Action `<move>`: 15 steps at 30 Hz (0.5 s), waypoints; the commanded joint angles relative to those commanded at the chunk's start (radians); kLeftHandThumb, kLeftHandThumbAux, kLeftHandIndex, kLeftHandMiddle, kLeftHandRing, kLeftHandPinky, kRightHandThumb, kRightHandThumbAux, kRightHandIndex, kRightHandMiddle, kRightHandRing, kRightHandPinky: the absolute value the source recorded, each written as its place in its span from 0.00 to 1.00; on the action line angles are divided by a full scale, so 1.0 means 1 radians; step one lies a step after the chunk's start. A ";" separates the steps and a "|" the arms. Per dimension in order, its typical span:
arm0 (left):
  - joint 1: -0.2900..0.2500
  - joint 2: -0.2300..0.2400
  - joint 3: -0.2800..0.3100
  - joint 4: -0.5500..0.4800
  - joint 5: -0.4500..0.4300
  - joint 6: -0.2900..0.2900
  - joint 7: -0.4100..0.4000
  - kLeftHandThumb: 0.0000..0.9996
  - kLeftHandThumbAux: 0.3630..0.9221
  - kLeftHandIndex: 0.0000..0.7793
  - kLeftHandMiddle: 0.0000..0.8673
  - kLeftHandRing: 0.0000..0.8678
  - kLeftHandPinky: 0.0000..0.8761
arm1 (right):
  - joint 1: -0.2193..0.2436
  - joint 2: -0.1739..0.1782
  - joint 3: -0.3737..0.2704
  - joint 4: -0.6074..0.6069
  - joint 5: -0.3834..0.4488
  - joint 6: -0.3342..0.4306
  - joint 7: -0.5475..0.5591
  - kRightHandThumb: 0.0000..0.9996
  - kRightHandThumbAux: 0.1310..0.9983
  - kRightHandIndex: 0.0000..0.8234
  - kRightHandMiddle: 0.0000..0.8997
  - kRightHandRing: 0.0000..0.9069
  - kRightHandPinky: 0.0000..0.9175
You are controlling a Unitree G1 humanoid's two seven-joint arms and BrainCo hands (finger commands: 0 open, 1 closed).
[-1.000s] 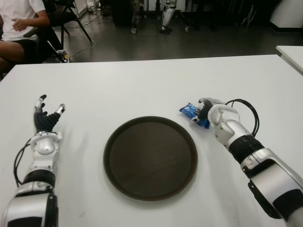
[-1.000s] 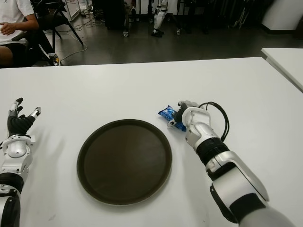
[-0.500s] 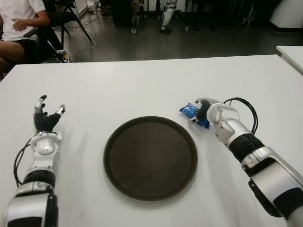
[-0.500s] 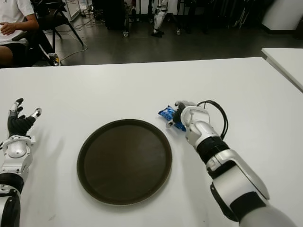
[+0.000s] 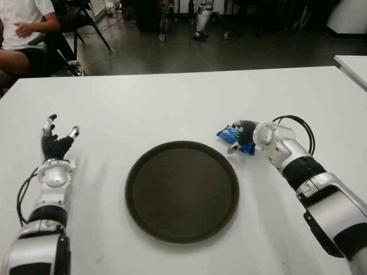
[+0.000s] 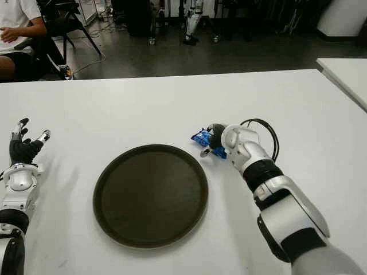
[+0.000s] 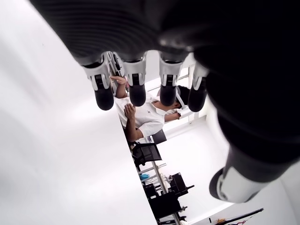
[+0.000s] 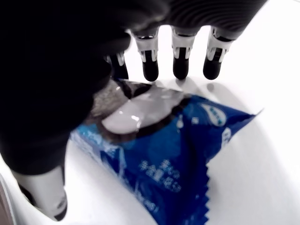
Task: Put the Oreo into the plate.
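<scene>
A: Since a second ago the right hand [image 5: 248,133] has turned at the wrist and shifted a little up the bench [image 5: 172,103]; the blue Oreo packet [image 5: 230,135] has barely moved.

B: And the left hand [image 5: 55,144]?

A: Unchanged. It shows on the left side of the bench, well apart from the plate [image 5: 182,191], with its fingers [image 7: 137,86] spread and straight, holding nothing.

B: Where is the Oreo packet now?

A: On the bench, just beside the plate's upper right rim and outside it. The right hand is on top of it. In the right wrist view the packet [image 8: 173,159] lies right under the palm, with the fingers [image 8: 180,56] reaching past its far edge and the thumb down at its near side.

B: So the packet is gripped?

A: The fingers are still open over it, thumb on one side and fingertips on the other. The packet is still on the surface.

B: Anything in the plate?

A: It is a dark round plate in the middle of the bench. A person [image 5: 26,28] sits on a chair beyond the far left corner.
</scene>
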 joint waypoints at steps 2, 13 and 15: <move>0.000 0.000 0.000 0.000 -0.001 0.000 0.000 0.00 0.59 0.00 0.00 0.00 0.00 | -0.004 0.001 0.002 0.010 -0.003 -0.006 -0.001 0.00 0.72 0.02 0.07 0.02 0.00; -0.004 -0.003 0.009 0.003 -0.011 -0.001 -0.004 0.00 0.59 0.00 0.00 0.00 0.00 | -0.016 0.013 0.001 0.058 -0.009 -0.025 -0.040 0.00 0.70 0.03 0.08 0.02 0.00; -0.003 -0.002 0.005 0.003 -0.006 -0.002 -0.002 0.00 0.58 0.00 0.00 0.00 0.00 | -0.017 0.015 -0.001 0.063 -0.008 -0.026 -0.045 0.00 0.70 0.03 0.08 0.02 0.00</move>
